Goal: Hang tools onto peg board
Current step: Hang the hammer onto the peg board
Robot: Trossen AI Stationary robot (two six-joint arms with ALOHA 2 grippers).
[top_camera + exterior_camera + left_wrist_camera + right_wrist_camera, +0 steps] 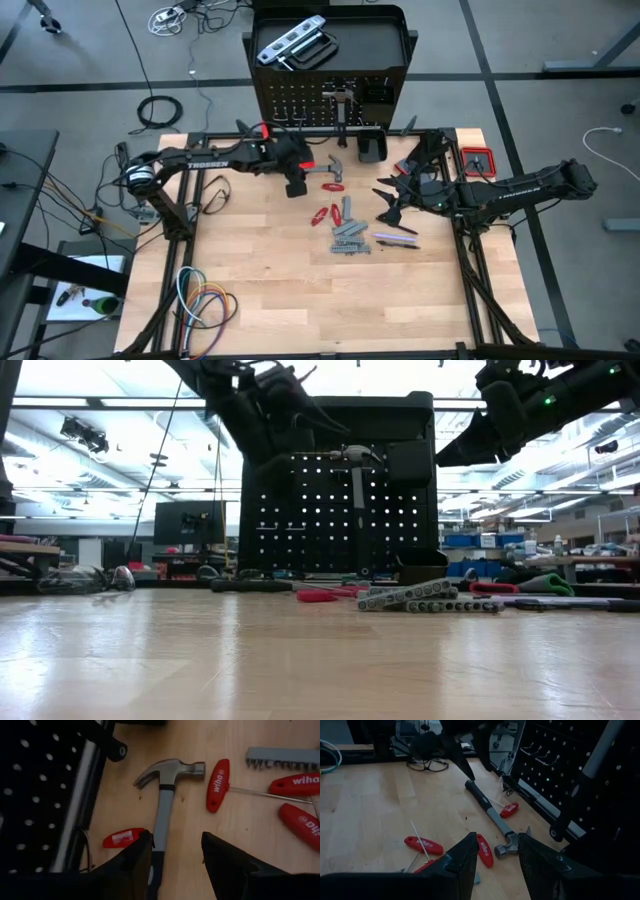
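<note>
Steel hammer [167, 775] flat on the bench [270, 290], just in front of the peg board [330, 100], head toward the red T-handled keys [217, 785], grip running back under the left hand [175, 860]. Left hand hovering above that grip, fingers part open to either side, nothing held. One hammer [355, 460] already hanging on the board; a silver level [290, 42] up on the stand's top tray. Grey beams [350, 240] and more red-handled tools in a loose cluster mid-bench. Right hand [497, 855] raised over the bench's right side, facing the same hammer, open and empty. Likely step: reaching for the hammer. Next, probably: down onto the grip, squarely closed, then lifted head-up to a free hook.
</note>
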